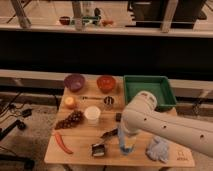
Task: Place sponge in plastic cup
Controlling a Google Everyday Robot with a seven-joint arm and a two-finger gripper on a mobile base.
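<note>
Camera view looks down on a wooden table [80, 131] with the robot's white arm [170, 125] reaching in from the right and bending down toward the front edge. The gripper [125, 146] points downward directly over the plastic cup [128, 149], whose blue rim shows just below it near the table's front. A pale blue strip that appears to be the sponge [121, 136] hangs upright at the gripper, above the cup; how wide the tool stands cannot be told, but it most likely clamps the sponge.

Just right of the cup lies a crumpled pale blue cloth [159, 149]. Left of the cup sits a small dark block [98, 149], and further left a red chili pepper [62, 142]. A white cup [92, 114] stands mid-table, with a bunch of grapes [70, 119] and an orange fruit [70, 102] to its left. At the back are a purple bowl [74, 81], a red bowl [106, 82] and a green tray [148, 90].
</note>
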